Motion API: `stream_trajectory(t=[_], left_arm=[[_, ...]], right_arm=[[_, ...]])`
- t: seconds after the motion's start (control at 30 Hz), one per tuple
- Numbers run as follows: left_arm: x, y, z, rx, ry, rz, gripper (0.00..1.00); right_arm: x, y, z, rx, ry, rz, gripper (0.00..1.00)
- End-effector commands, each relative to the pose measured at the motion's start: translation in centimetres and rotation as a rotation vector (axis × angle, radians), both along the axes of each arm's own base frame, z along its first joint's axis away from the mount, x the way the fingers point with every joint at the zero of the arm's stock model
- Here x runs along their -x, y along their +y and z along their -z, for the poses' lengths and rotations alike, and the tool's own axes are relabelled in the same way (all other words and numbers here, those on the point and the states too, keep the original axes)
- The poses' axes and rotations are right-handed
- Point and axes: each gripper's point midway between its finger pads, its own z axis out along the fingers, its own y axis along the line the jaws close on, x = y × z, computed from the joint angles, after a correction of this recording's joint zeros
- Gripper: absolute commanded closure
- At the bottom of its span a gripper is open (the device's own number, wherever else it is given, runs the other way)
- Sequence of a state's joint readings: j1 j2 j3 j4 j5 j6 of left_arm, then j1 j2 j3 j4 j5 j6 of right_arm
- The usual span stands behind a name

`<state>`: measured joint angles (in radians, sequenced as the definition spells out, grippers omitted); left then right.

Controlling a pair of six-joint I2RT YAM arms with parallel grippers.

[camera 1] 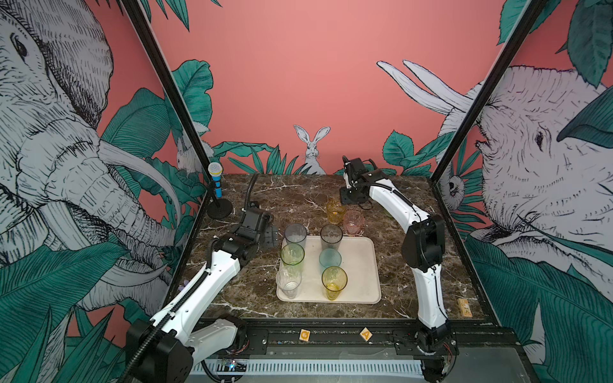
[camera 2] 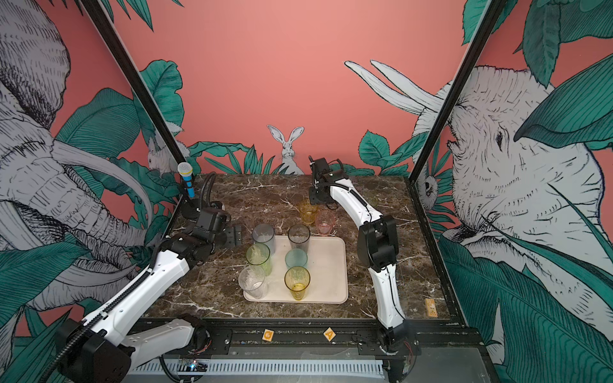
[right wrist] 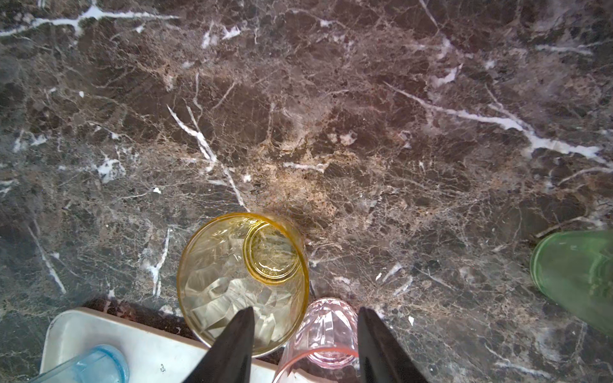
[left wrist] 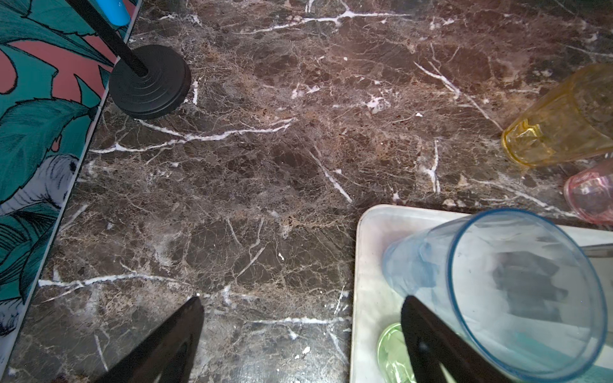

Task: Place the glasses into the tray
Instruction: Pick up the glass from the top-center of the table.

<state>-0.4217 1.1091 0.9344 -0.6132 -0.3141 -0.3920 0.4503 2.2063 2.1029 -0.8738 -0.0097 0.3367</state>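
Six glasses in tray. To go: amber glass, pink glass on desk just past tray's far edge; green glass further off. My left pincer wide open, empty; right pincer half-open over pink glass, not gripping.

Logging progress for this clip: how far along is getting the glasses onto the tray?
Done: six tumblers stand on the tray: grey, smoky brown, tall green, teal, clear, yellow. In hand: nothing; the right gripper is open above the pink tumbler, the left gripper open and empty. Left: pink, amber tumbler and a second green tumbler, on the marble table.
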Motion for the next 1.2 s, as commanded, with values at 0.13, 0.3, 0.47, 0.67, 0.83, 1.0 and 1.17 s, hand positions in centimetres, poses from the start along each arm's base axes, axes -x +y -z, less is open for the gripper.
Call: stream_trajectory(t=[0.13,0.3,0.47,0.67,0.83,1.0,1.17], left_arm=[[-0.9,0.1,-1.7,-0.001,-0.043,-0.006,0.06],[-0.8,0.1,-1.8,-0.004,-0.045,-0.006,0.06],[-0.8,0.1,-1.8,-0.002,-0.044,-0.005,0.06],[-0.8,0.2,-2.0,-0.003,-0.049,-0.006,0.06],[-0.7,0.1,-2.0,0.002,-0.048,-0.005,0.06],[-0.7,0.1,-2.0,0.005,-0.047,-0.006,0.06],[-0.6,0.0,-2.1,0.011,-0.048,-0.003,0.06]], right_arm=[[-0.3,0.1,0.9,0.005,0.023,-0.009,0.48],[-0.4,0.2,1.7,0.007,0.038,-0.009,0.48],[-0.4,0.3,2.3,0.01,0.048,-0.011,0.49],[-0.5,0.3,3.0,0.016,0.059,-0.011,0.53],[-0.5,0.0,3.5,0.036,0.067,-0.003,0.56],[-0.6,-0.2,3.8,0.049,0.07,0.001,0.61],[-0.7,-0.1,4.2,0.052,0.076,0.001,0.68]])
